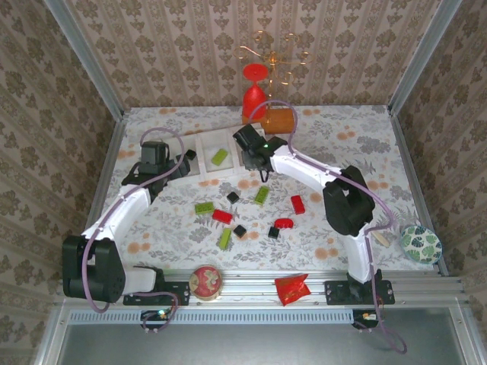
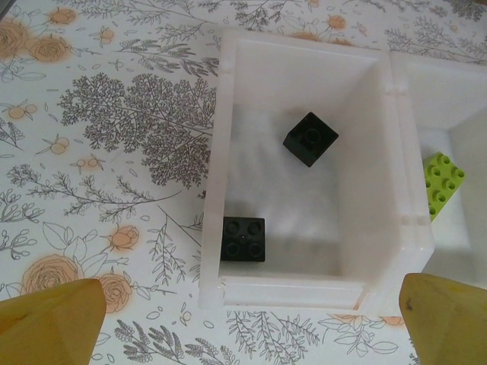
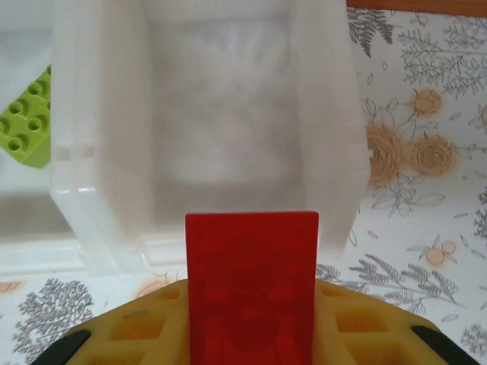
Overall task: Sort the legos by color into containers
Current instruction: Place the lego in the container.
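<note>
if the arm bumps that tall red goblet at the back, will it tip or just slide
Probably tips: the red goblet looks tall, with a narrow stem and its foot up high. Likely rigid and light, glossy like plastic. Being round, it may roll once down.

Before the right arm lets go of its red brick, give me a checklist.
1. Red brick clamped in right gripper: ok.
2. Right compartment of the white tray shows no other colour: ok.
3. Brick fully over that compartment: cannot tell.
4. Left gripper open, over the left compartment, apart from the right gripper: ok.
5. Two black bricks left, green brick middle, colours unmixed: ok.
</note>
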